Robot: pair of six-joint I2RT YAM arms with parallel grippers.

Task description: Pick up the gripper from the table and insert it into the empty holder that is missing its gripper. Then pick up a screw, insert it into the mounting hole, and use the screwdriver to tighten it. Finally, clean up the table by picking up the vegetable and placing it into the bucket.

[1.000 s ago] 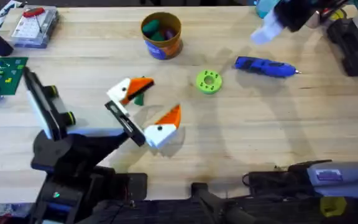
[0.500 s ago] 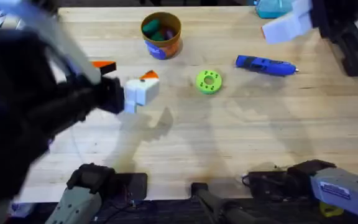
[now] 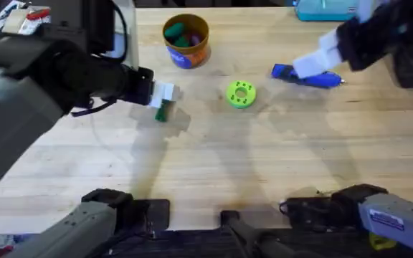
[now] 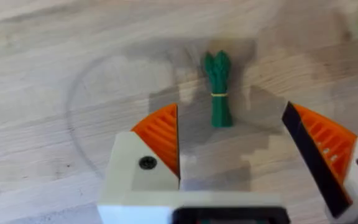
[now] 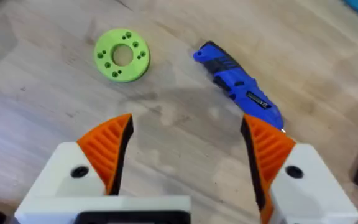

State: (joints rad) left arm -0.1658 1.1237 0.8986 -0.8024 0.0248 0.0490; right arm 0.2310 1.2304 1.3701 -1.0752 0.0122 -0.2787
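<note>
Tabletop [image 4: 36, 74] vegetable [image 4: 218, 93] before left tool [image 4: 232, 146]

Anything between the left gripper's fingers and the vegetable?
No. In the left wrist view, bare table separates the open left gripper from the vegetable, which lies just ahead of the gap.

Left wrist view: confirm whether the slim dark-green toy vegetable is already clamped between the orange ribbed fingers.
No. The slim dark-green toy vegetable lies on the light wooden table ahead of the open left gripper, touching neither orange ribbed finger.
</note>
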